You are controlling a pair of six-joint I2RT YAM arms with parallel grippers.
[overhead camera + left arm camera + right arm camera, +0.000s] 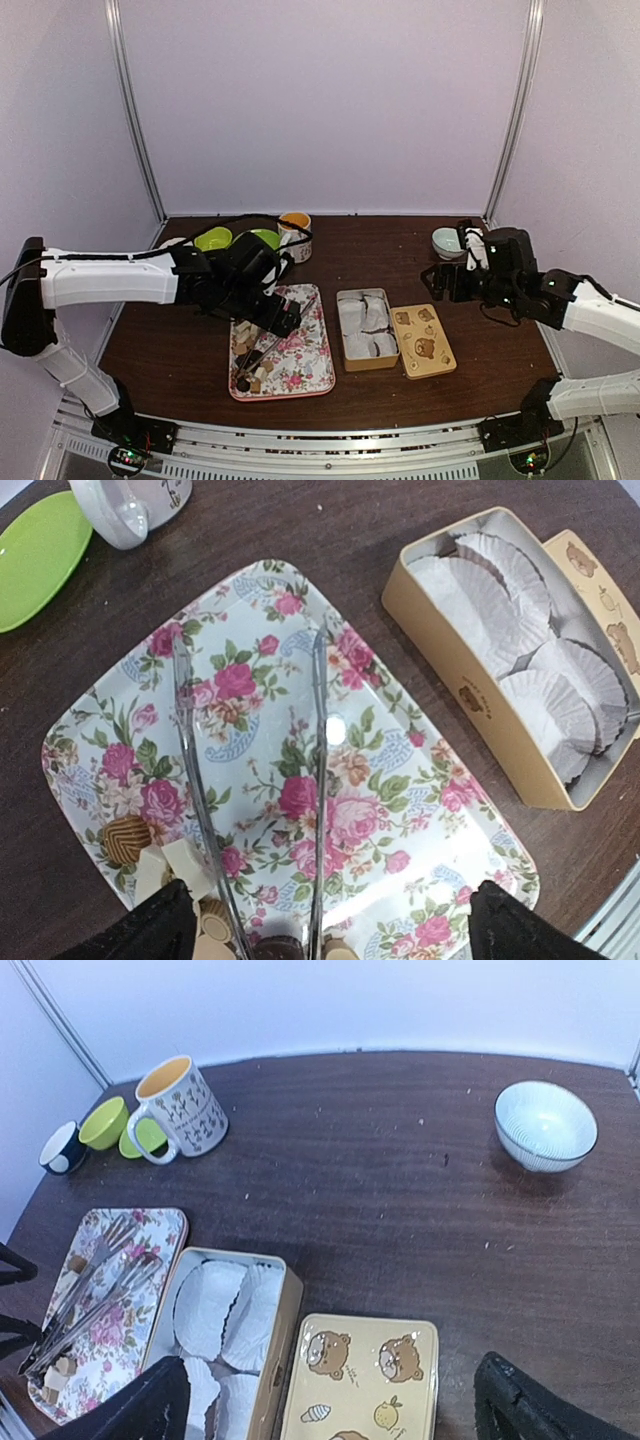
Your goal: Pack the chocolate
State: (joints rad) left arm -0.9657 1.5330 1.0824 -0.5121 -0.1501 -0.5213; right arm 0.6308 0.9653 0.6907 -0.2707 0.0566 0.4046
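The chocolate pieces, brown and cream, lie at the near left end of the floral tray. They also show in the top view. A dark round piece sits between the arms of the metal tongs, which lie along the tray. My left gripper is open low over the tray and straddles the tongs; its left finger is next to the cream pieces. My right gripper is open and empty, held above the bear-printed lid. The tan tin holds white paper cups.
In the top view the tin stands right of the tray, with its lid beside it. A mug and two green bowls stand at the back left. A pale striped bowl stands at the back right.
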